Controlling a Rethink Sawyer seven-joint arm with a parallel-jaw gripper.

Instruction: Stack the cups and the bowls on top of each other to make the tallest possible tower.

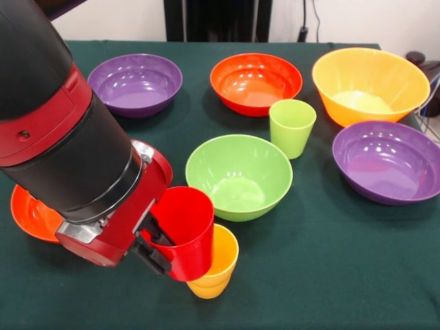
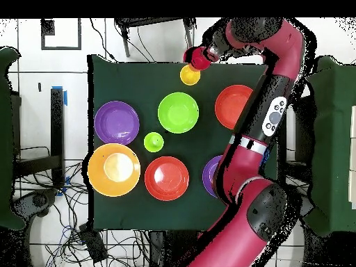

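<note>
One gripper (image 1: 159,242) pinching red cup (image 1: 184,230) | tilted over yellow cup (image 1: 214,265) | near table edge (image 1: 309,302)

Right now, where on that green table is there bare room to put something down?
Along the front edge, right of the yellow cup and below the green bowl and the right purple bowl. The back, where the bowls sit close, is crowded.

This looks like a robotics lab. A bench (image 2: 139,76) draped in dark green cloth stands on a pale tiled floor (image 2: 42,104), with loose cables (image 2: 76,229) tangled beside it and a red and black robot arm (image 2: 268,118) reaching over it.
</note>
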